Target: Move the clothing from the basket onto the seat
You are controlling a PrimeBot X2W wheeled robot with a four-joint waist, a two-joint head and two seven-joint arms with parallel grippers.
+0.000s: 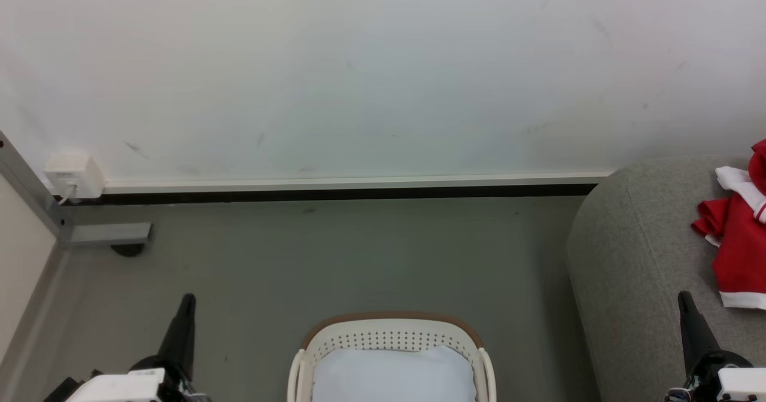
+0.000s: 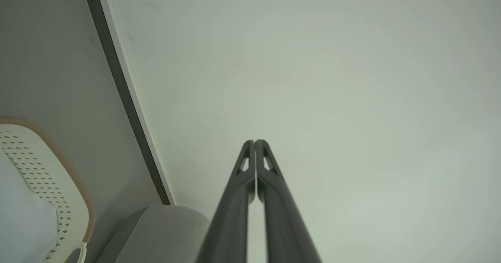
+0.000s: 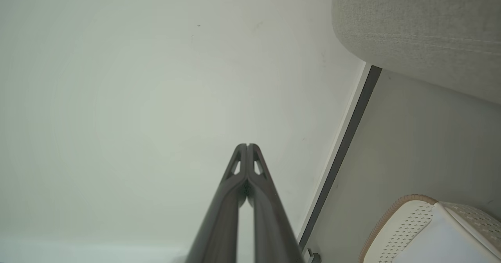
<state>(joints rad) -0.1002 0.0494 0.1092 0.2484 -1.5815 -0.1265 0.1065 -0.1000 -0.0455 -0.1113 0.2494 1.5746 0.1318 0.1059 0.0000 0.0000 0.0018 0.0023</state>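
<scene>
Grippers: left gripper [image 1: 187,304] at 7, right gripper [image 1: 684,299] at 5, sitting pinched together, empty.
Risk: right one swinging, possibly dragging clothing [image 1: 739,237] at 3 off seat [image 1: 634,258].

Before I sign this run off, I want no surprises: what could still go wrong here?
1. The basket is cut off at the head view's bottom edge; a garment might lie unseen beyond the liner sheet.
2. The shut right gripper stands by the seat near the clothing; a careless swing might drag it off.
</scene>
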